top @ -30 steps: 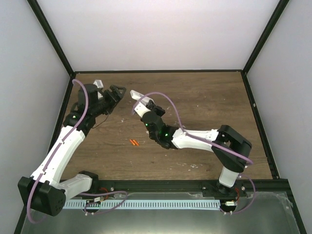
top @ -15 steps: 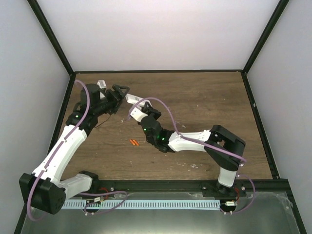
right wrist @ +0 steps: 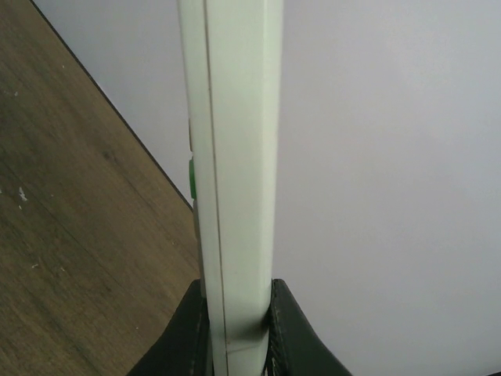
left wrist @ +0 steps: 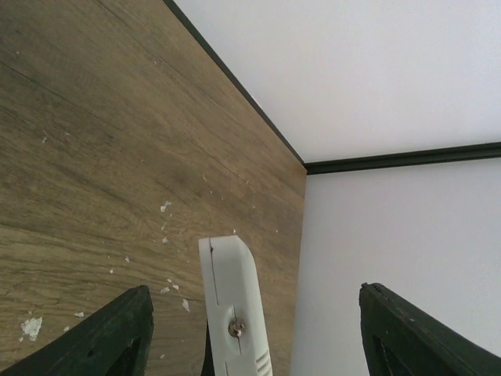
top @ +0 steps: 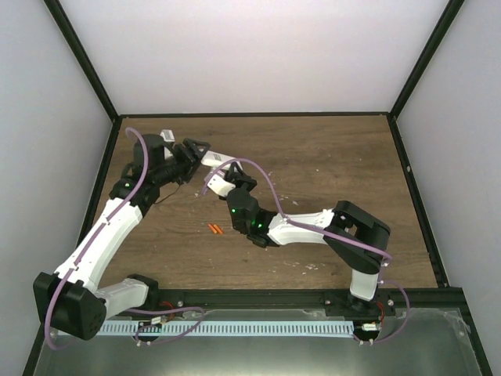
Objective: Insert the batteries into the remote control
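Top external view shows a brown table (top: 329,172) with two robot arms on it. The right claw (top: 225,167) is shut tight on the remote control (top: 211,159). It holds the remote over the far left part of the table.

Right wrist view shows the white remote edge-on. It stands between two black fingers (right wrist: 180,341) that press on both sides of its lower end. A little green button (right wrist: 191,178) shows on its left side.

The left claw (top: 193,150) is just left of the remote, and its tip points at the remote. Left wrist view shows the end of the remote between this claw's two black fingers (left wrist: 117,333). There is a gap on each side, so the left claw is open and does not touch the remote. A small screw (left wrist: 233,329) shows on the remote's thin edge.

The batteries (top: 215,229) are two tiny orange-red sticks. They lie side by side on the table, nearer than the claws and well apart from the remote. No claw touches them.

Pale crumbs (left wrist: 31,325) dot the wood. A small white piece (top: 164,135) at the far left is part of the left arm.
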`<state>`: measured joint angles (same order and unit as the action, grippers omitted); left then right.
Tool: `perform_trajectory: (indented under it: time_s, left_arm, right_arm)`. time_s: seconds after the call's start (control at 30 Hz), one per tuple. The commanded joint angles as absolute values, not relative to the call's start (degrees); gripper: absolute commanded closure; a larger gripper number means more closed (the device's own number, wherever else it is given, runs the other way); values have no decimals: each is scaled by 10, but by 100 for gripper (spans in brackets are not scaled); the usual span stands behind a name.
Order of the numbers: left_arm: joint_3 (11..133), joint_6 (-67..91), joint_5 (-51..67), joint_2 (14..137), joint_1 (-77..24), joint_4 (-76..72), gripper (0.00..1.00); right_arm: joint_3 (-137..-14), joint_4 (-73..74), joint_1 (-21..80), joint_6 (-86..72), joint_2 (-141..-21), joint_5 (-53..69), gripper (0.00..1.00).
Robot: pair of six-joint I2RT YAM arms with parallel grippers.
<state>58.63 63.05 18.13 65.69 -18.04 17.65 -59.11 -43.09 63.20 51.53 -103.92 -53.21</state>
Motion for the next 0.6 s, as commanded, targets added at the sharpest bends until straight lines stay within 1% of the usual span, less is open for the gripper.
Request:
perform_trajectory:
  time_s: [0.0, 0.1, 0.2, 0.57]
  left_arm:
    - [586, 635, 188, 663, -184, 168, 29]
    - [586, 635, 194, 668, -185, 164, 33]
    - [586, 635, 198, 670, -184, 161, 40]
    - [591, 618, 201, 677, -184, 165, 72]
  right_arm:
    - [-605, -474, 642, 528, -1047, -542, 99]
    - [-604, -482, 644, 534, -1049, -542, 99]
    - [-603, -492, 645, 544, -1050, -541, 99]
    - [-601, -507, 647, 558, -1057, -542, 99]
